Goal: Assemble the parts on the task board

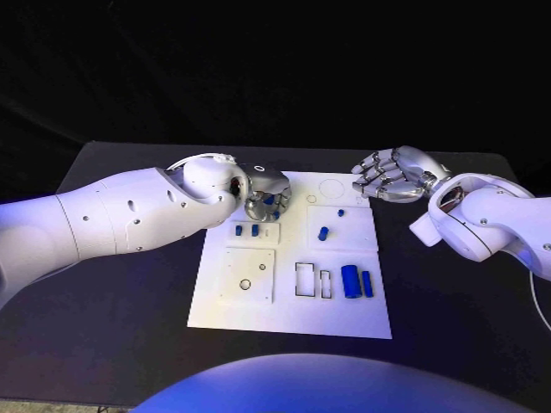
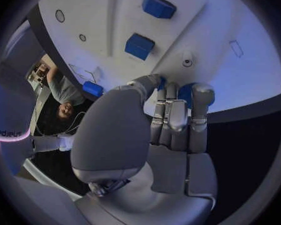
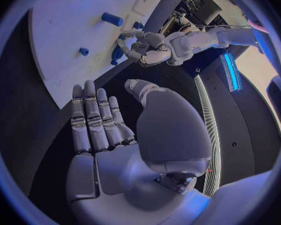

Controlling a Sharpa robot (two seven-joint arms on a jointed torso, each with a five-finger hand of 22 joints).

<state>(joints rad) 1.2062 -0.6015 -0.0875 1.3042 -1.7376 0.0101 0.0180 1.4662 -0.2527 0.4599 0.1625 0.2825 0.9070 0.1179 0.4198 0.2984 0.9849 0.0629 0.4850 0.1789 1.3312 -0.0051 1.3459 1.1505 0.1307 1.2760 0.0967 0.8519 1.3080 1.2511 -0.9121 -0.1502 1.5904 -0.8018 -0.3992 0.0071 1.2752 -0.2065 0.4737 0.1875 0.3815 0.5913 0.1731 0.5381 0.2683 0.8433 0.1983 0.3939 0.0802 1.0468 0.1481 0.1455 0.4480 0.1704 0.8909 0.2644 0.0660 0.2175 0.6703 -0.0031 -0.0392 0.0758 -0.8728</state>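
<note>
**Left hand holds a blue part at the board's far edge; right hand waits empty**

Head view: the white task board [image 1: 232,310] lies in the middle of the black desk [image 1: 449,310]. The left hand [image 1: 263,194] is down on the board's far left corner, its fingers curled about a blue part [image 1: 269,200]. Just near of it two small blue blocks [image 1: 246,230] sit side by side; a small blue peg [image 1: 324,232] lies toward the middle, and two blue cylinders [image 1: 357,283] lie near the right edge beside two rectangular slots [image 1: 306,279]. The right hand [image 1: 395,175] hovers at the far right corner, fingers loosely bent, holding nothing.

Left wrist view: the fingers [image 2: 202,96] are closed round the blue part [image 2: 185,92], which shows between them close above the board [image 2: 240,15]. A small round socket [image 2: 187,62] lies just beyond the fingertips; whether it is the target I cannot tell.

Right wrist view: the right hand [image 3: 106,130] is spread open and empty over the dark desk.

To do this step well, I judge the part should be kept upright, lined up over its seat, and pressed straight down without loosening the grip early.
</note>
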